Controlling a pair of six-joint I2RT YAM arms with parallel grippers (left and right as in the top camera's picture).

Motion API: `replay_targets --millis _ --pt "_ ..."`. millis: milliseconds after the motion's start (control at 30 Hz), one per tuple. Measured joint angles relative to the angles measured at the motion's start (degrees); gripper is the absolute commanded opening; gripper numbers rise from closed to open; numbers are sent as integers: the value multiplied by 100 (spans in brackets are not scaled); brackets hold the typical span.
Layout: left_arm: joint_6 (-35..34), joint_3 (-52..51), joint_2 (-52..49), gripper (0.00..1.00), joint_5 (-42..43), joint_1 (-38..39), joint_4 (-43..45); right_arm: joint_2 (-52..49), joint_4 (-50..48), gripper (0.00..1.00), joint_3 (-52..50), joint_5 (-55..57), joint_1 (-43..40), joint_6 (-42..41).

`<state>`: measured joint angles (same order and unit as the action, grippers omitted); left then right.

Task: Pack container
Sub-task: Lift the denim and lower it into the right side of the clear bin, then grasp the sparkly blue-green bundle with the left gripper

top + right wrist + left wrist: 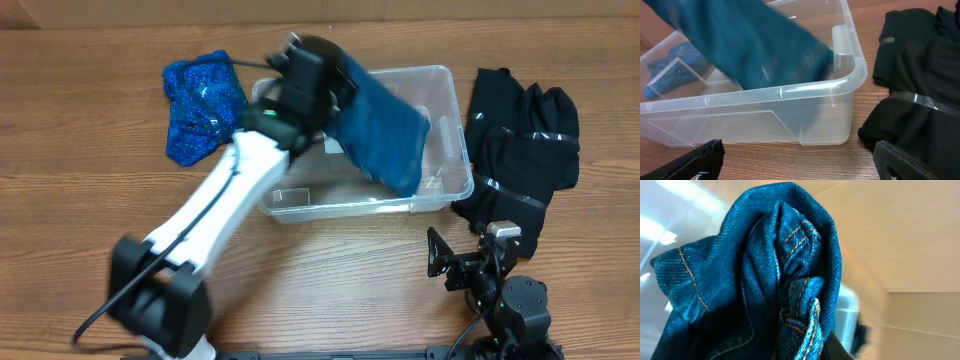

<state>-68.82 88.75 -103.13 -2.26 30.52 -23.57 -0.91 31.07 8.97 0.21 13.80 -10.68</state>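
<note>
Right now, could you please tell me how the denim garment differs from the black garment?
The denim garment is blue with orange stitching; the black garment is black with glossy strips. The denim garment hangs in the air, its lower end dipping into the container; the black garment lies on the table beside the container. Both are crumpled cloth.

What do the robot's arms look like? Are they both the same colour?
No. The left arm has a long white shell with chunky black joints, a tiny green light and thin black cables. The right arm is all black with a small white tag, and its claw fingers are black too.
</note>
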Motion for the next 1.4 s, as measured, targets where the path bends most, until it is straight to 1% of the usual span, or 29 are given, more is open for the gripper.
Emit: replay_targets --millis 67,100,133,200,233,267,300,333,367,400,467,500,567,600,667,700,733,833,900,933,967,1000,1033,1067,1100,1133,1167,1267,1400 --pt "-138 0 -319 4 -273 197 -79 0 2 100 0 2 0 2" --pt "-138 0 -356 6 -297 232 -133 0 0 100 0 2 0 0" --pt "-101 0 -363 34 -356 289 -254 0 -2 100 0 2 2 0" --pt "223 7 -350 51 -442 315 -553 0 0 100 0 2 0 0" --pt "391 7 -321 61 -444 264 -763 0 2 100 0 2 0 2" --pt "623 7 -262 68 -439 190 -962 0 0 100 0 2 0 0" --pt "1080 7 -61 74 -446 -20 -1292 0 0 100 0 0 0 2" --pt "1309 11 96 78 -442 -195 -1368 0 2 100 0 2 2 0" --pt "1731 22 457 84 -417 -616 -1762 0 -2 100 0 2 2 0" --pt "2037 35 721 88 -378 -1088 -1919 0 0 100 0 2 2 0" --pt "2653 129 990 96 -166 -2151 -1952 0 2 100 0 0 2 -2" --pt "2992 175 1001 98 63 -2756 -1941 0 0 100 0 2 0 0" --pt "3615 173 824 100 697 -3639 -1875 0 4 100 0 2 2 0" --pt "3891 173 673 100 1036 -3952 -1764 0 2 100 0 2 2 2" --pt "4498 173 94 100 1860 -4618 -1517 0 0 100 0 2 0 0" --pt "4647 173 -125 100 2090 -4758 -1421 0 -2 100 0 2 2 2" --pt "4937 173 -632 100 2638 -4979 -1187 0 2 100 0 4 2 0" --pt "5193 170 -1655 100 3545 -5036 -522 0 0 100 0 4 0 2" --pt "5272 162 -2194 100 3836 -4922 -59 0 2 100 0 2 0 0" --pt "5278 160 -2332 98 3904 -4868 44 0 -2 100 0 2 0 2" --pt "5276 157 -2424 89 3943 -4819 179 2 0 100 0 2 2 0" --pt "5272 157 -2557 72 3985 -4721 380 0 0 100 0 2 2 0" --pt "5281 157 -2614 58 4004 -4651 442 0 -2 100 0 0 0 -2" --pt "5235 157 -2629 33 3960 -4586 450 0 -2 100 0 2 2 4" --pt "5209 157 -2677 19 3932 -4516 448 0 0 100 0 2 0 2" --pt "5191 157 -2710 13 3917 -4494 433 0 -2 100 0 2 2 0" --pt "5182 160 -2730 10 3915 -4474 385 0 -2 100 0 4 0 0" --pt "5209 205 -2708 5 4107 -4492 83 0 0 100 0 4 0 2" --pt "5209 219 -2288 4 4745 -4568 -435 0 0 100 0 4 0 0"
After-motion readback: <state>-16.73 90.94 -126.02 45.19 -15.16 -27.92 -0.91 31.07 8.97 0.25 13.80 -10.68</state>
